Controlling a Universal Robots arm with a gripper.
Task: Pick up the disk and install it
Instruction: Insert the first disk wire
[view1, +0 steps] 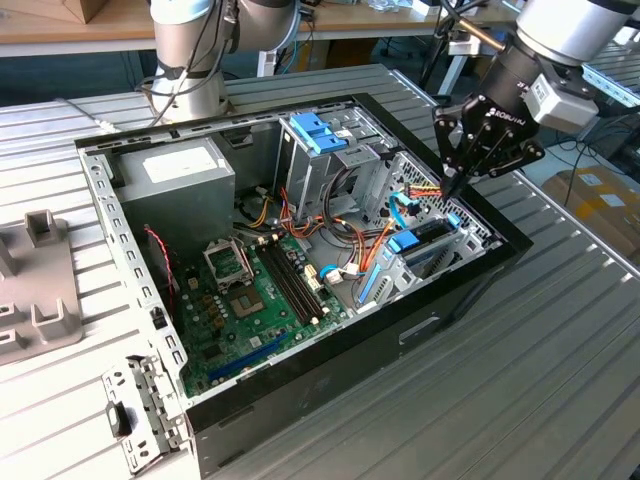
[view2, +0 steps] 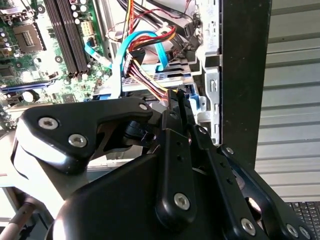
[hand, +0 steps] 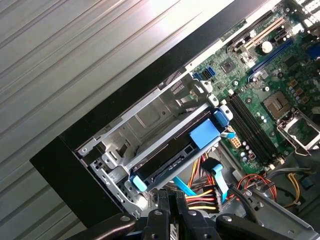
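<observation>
First wrist view shows disk seated; exterior shows claw above

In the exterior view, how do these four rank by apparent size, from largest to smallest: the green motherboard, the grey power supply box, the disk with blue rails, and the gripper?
1. Green motherboard.
2. Grey power supply box.
3. Gripper, then disk. The gripper looks much larger, it is nearer the camera, and the disk is partly hidden in its bay.
</observation>
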